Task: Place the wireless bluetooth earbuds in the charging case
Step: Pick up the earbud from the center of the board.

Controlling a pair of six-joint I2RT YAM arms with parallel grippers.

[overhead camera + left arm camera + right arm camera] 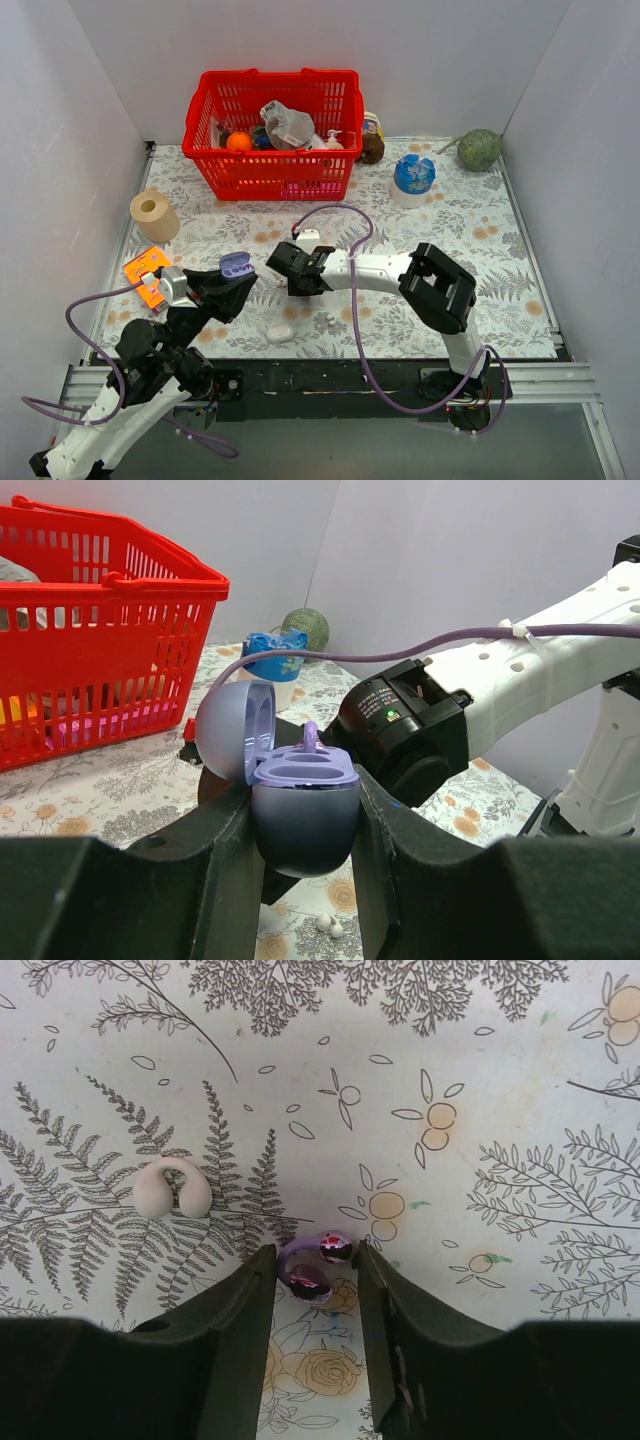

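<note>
Charging case (303, 835): smooth rounded blue-grey shell, lavender tray, lid open, clamped in left gripper (305, 808) | earbud (310, 1282): glossy purple, over fern-print cloth (450, 1040), between parted jaws of right gripper (315, 1253), grip unclear, right wrist view only

The left arm (150, 350) is angling up and forward from its base, its end effector (233, 283) pinching the charging case (305, 825) firmly between both fingers. The right arm (380, 268) is stretching leftward with its elbow bent and wrist facing down. Its end effector (316, 1260) is straddling an earbud (334, 1248), fingers partly apart, grip unclear.
</note>
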